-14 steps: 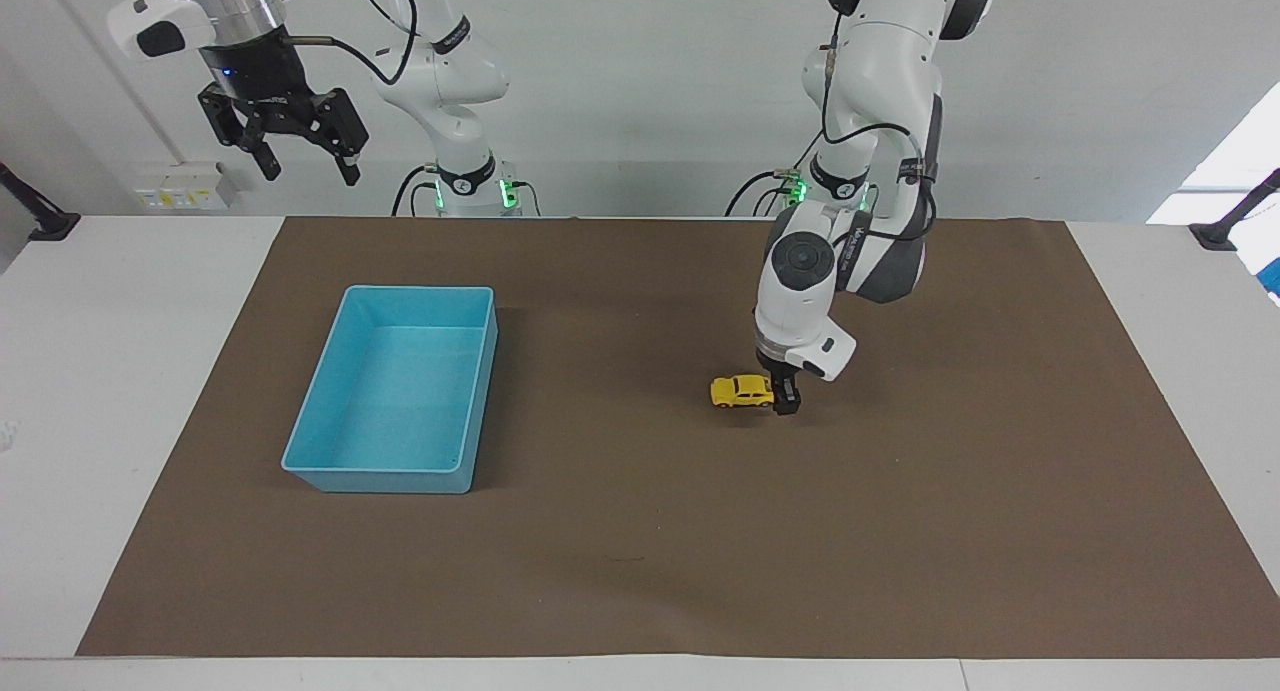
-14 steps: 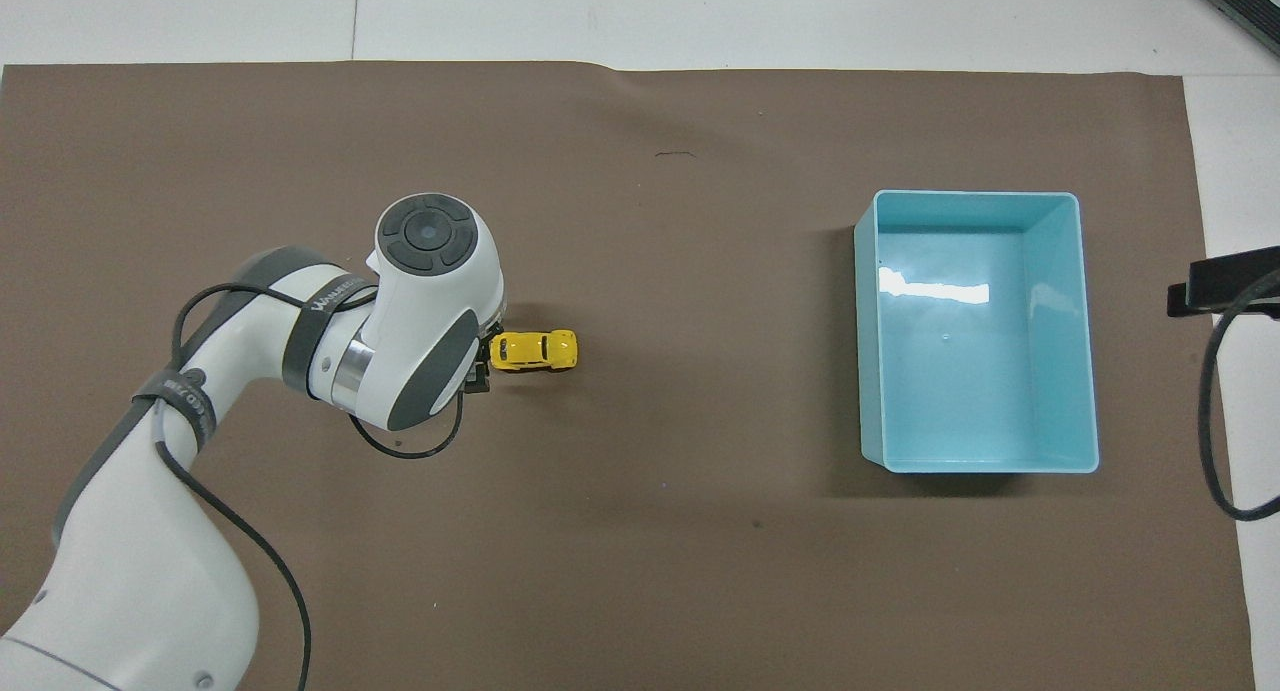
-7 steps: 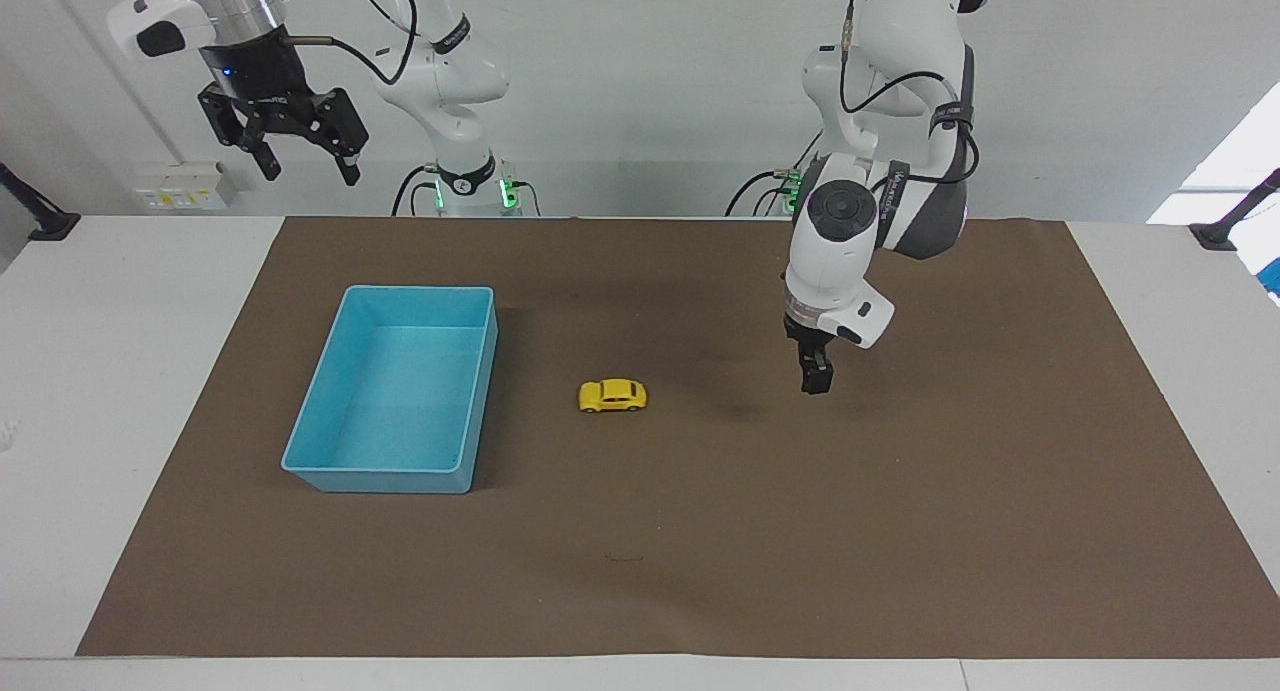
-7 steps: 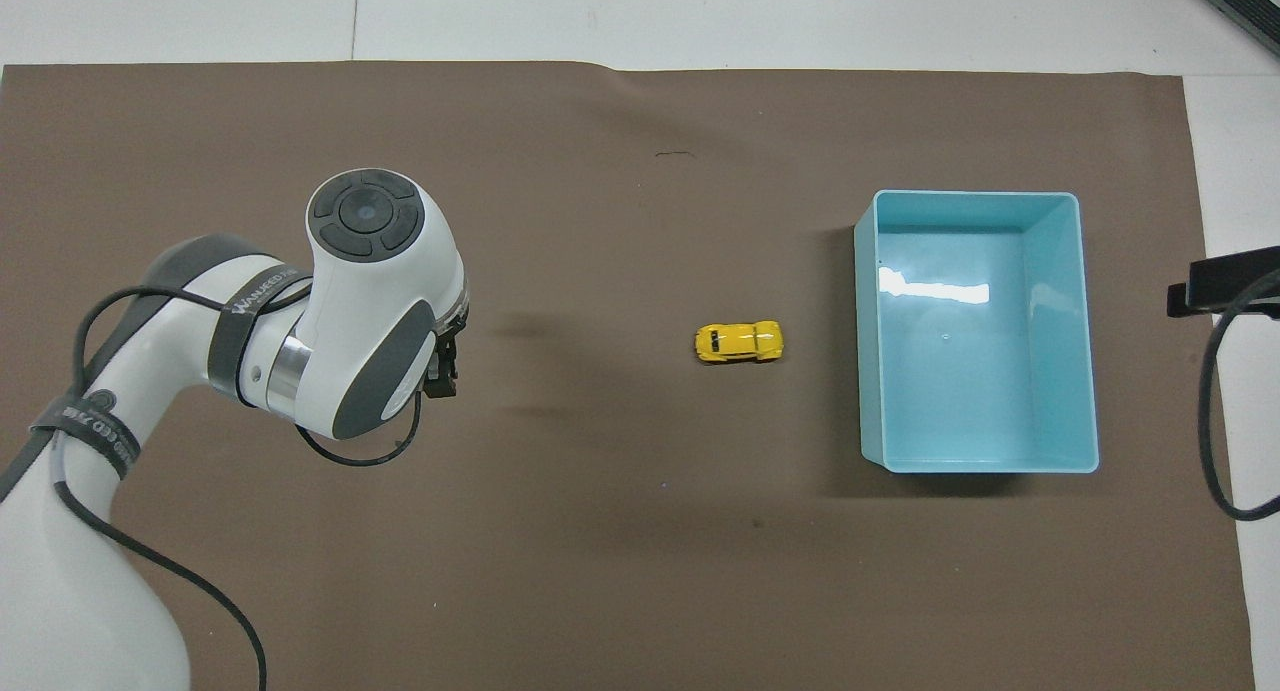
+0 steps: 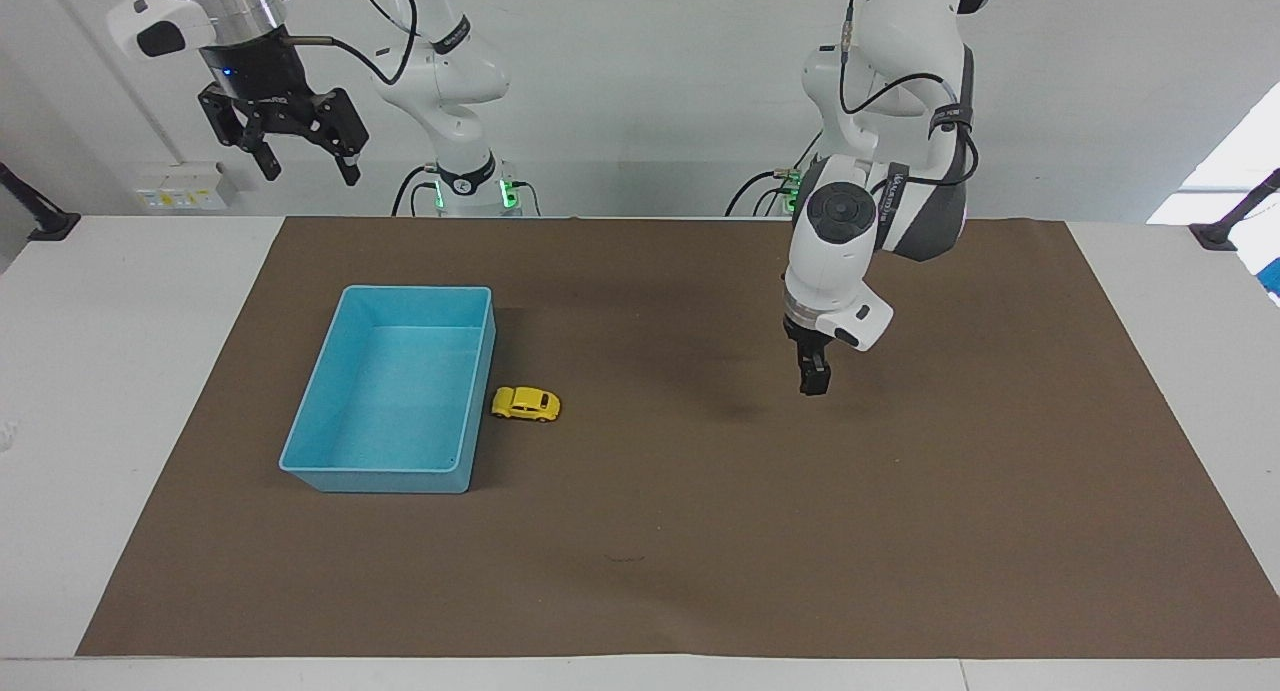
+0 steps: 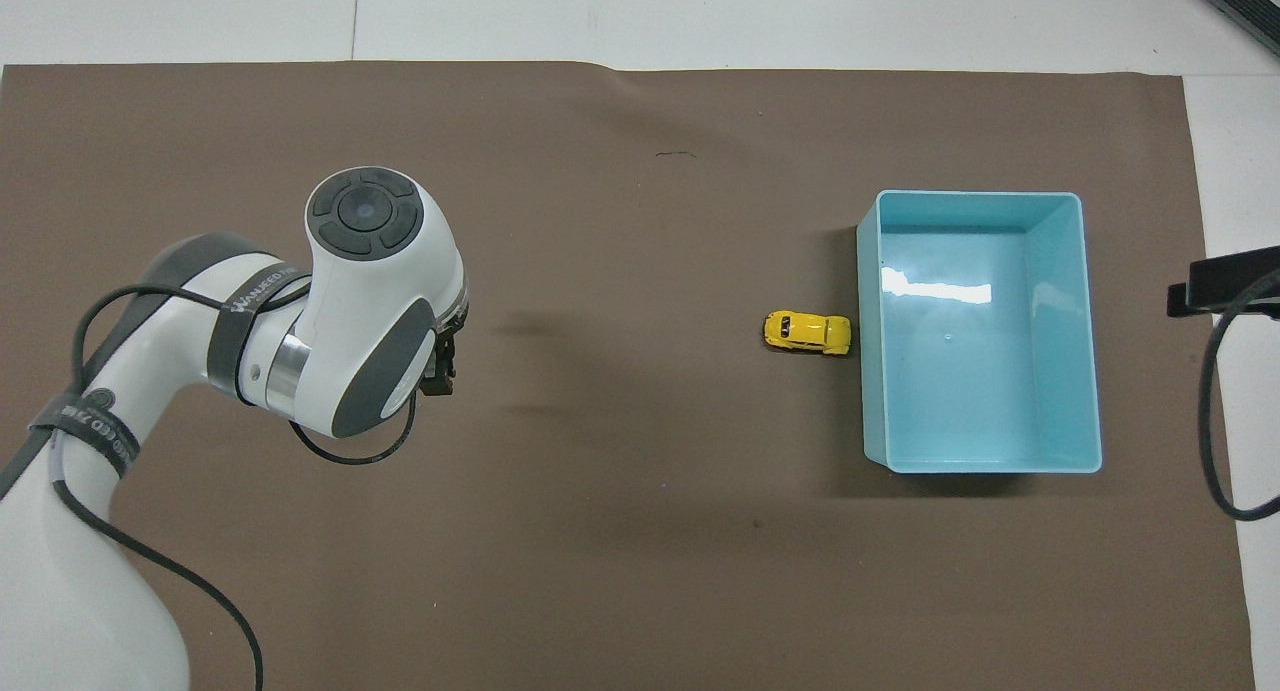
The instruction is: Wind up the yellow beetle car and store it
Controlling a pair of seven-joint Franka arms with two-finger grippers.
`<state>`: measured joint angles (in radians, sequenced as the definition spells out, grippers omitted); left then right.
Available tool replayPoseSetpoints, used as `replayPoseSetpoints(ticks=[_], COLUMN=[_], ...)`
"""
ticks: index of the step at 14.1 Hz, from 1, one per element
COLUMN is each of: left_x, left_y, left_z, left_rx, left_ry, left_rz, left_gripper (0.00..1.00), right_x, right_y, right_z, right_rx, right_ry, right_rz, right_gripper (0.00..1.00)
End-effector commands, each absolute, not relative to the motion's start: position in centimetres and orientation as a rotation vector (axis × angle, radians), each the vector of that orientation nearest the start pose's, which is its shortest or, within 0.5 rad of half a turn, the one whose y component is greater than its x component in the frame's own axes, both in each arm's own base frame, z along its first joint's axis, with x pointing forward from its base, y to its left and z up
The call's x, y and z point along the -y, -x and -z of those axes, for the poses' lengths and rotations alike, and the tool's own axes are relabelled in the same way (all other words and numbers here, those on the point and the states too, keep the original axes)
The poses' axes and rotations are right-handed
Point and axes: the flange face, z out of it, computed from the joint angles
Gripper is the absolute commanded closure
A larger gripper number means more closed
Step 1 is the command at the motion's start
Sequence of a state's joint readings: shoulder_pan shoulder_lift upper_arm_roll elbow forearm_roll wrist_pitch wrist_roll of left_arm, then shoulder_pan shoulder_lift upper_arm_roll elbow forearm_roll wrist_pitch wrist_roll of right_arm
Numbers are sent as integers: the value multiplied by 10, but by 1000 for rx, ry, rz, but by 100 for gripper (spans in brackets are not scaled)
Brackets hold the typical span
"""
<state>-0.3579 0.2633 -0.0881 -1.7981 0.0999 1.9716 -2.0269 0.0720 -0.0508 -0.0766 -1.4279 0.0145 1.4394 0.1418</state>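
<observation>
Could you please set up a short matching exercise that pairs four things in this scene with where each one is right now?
Things:
1. tiny yellow beetle toy car
2. light blue rectangular plastic bin
3. left gripper
4. right gripper

Places or states:
A. raised high near its own base, waiting, open
B. on the brown mat, empty inside
C. on the mat right beside the bin's wall
D. hanging over bare mat, holding nothing

Pairs: 1-C, 2-B, 3-D, 4-A

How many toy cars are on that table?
1. The yellow beetle car sits on the brown mat, right against the outside wall of the blue bin, on its side toward the left arm's end. The bin's interior shows no other car.
</observation>
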Motion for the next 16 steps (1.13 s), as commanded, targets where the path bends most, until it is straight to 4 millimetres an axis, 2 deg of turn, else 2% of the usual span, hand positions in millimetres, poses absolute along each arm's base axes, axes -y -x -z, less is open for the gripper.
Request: replayPoseSetpoints(ticks=[1, 2, 4, 6, 8, 11, 14, 16], left_x=[242, 234, 226, 207, 185, 150, 131, 115], left_y=[-574, -579, -581, -579, -573, -567, -563, -565], left_z=[-421, -427, -452, -482, -511, -540, -557, -555], left_rx=[2077, 2038, 1958, 1948, 1836, 1631, 1410, 1190], left_ry=[2260, 2304, 2413, 2460, 2544, 2669, 2807, 2901], left_rz=[103, 105, 119, 157, 179, 169, 169, 155], left_gripper=[0, 0, 0, 0, 0, 0, 0, 0], right_x=[3, 3, 3, 3, 3, 3, -9, -11], right_y=[-517, -517, -517, -517, -517, -514, -515, -519], right_z=[-708, -708, -708, -708, -708, -710, -713, -713], right_rx=[-253, -253, -253, -253, -253, -241, -4, 378], right_ry=[3097, 3097, 3097, 3097, 3097, 3101, 3111, 3095], right_rz=[82, 82, 82, 82, 82, 70, 109, 169], right_gripper=[0, 0, 0, 0, 0, 0, 0, 0])
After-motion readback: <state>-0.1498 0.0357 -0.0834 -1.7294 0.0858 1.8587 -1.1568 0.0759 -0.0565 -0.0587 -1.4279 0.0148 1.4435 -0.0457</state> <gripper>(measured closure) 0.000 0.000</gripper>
